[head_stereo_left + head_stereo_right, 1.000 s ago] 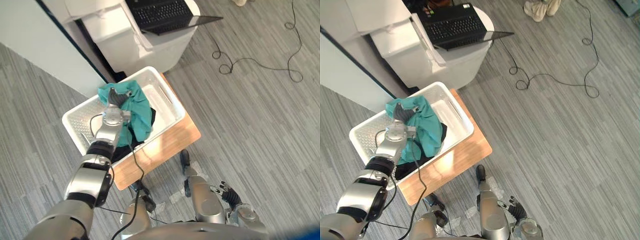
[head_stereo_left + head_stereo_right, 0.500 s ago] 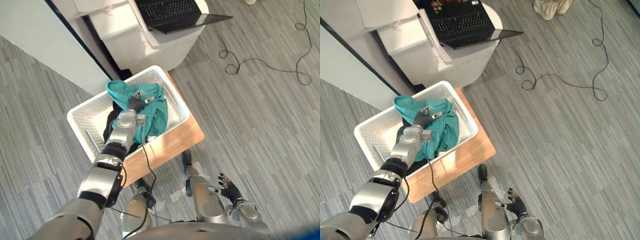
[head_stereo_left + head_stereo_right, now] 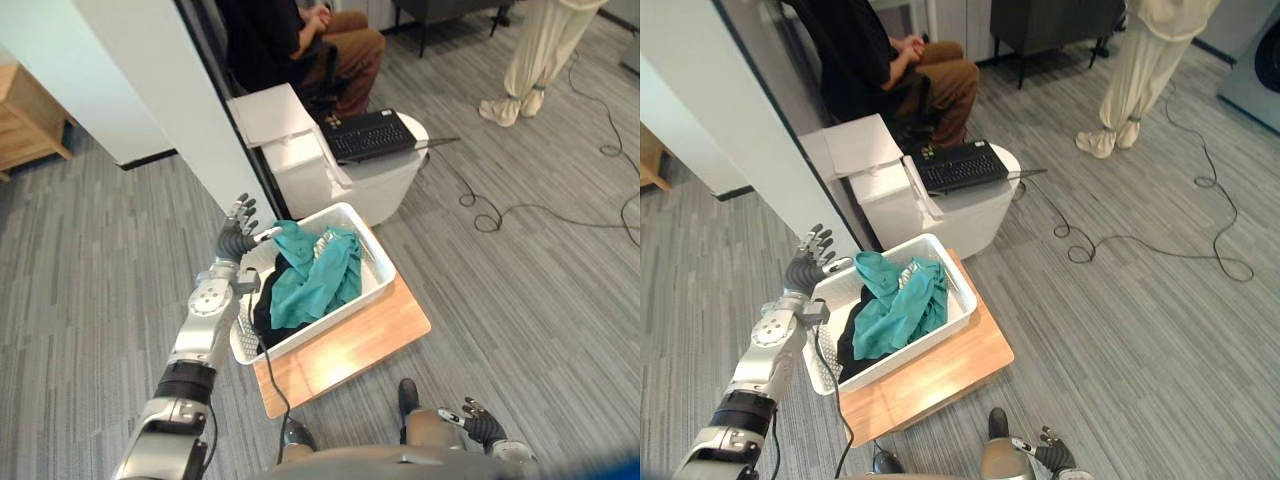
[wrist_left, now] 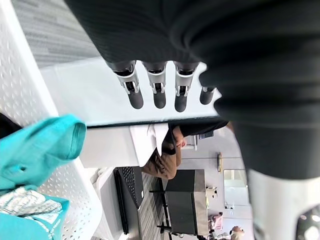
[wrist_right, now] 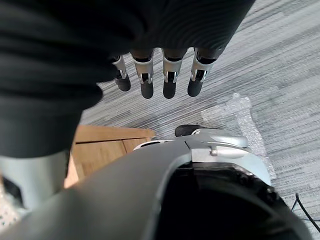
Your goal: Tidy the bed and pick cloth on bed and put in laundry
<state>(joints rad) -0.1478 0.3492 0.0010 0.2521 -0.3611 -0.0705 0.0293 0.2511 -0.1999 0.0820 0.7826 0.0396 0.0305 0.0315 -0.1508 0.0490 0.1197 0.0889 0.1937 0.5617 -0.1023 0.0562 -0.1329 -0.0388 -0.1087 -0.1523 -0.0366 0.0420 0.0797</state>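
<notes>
Well, the teal cloth (image 3: 318,280) lies in the white laundry basket (image 3: 335,320). It is bunched up in a heap, and one end hangs toward the basket's far left corner. A dark cloth (image 3: 265,305) lies under it, on the robot's left side of the basket. The basket sits on a small wooden cabinet (image 3: 350,352) on the grey floor.

The left hand (image 3: 237,237) is up in the air, just beside the far left corner of the basket. Its fingers (image 4: 159,92) are straight and spread out a little. Nothing is in that hand. Its thumb points toward the teal cloth and is close to it, but I cannot tell if they touch.

The right hand (image 3: 478,425) hangs low by the robot's side, well apart from the basket. Its fingers (image 5: 169,82) are straight and side by side, with nothing in them.

Behind the basket stands a white stand (image 3: 370,185) with an open black laptop (image 3: 372,133) on top. A person (image 3: 300,40) sits on a chair behind the stand, hands together. Another person in pale loose trousers (image 3: 535,50) stands farther off to the right. A white wall panel (image 3: 150,80) stands to the left of the stand.
</notes>
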